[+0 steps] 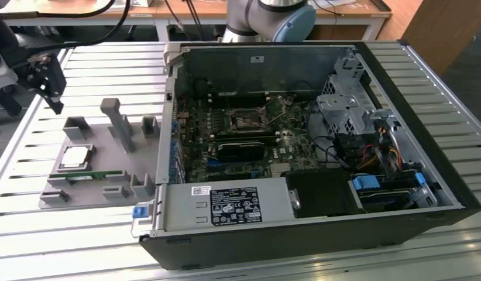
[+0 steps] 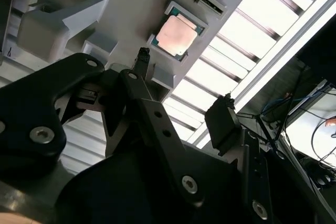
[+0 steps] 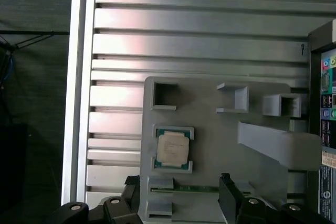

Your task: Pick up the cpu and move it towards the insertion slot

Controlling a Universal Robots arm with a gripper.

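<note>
The cpu (image 1: 75,157) is a small square chip with a silvery face. It lies flat in a holder on the grey fixture plate (image 1: 107,155), at the exterior view's left. It also shows in both wrist views, cpu (image 2: 177,34) and cpu (image 3: 172,148). My gripper (image 1: 50,93) hangs above the table, behind the plate's far corner and apart from the chip. Its black fingers (image 2: 143,56) stand open with nothing between them. The gripper (image 3: 178,182) looks down on the chip. The insertion slot (image 1: 248,121) is a dark square socket with a metal frame on the motherboard inside the open case.
The open computer case (image 1: 412,193) takes up the exterior view's right, with a walled rim, drive cages and cables. A green memory stick (image 1: 86,174) lies on the plate beside the chip. Grey upright posts (image 1: 119,123) rise from the plate. The slatted metal table (image 1: 84,234) ends near the plate.
</note>
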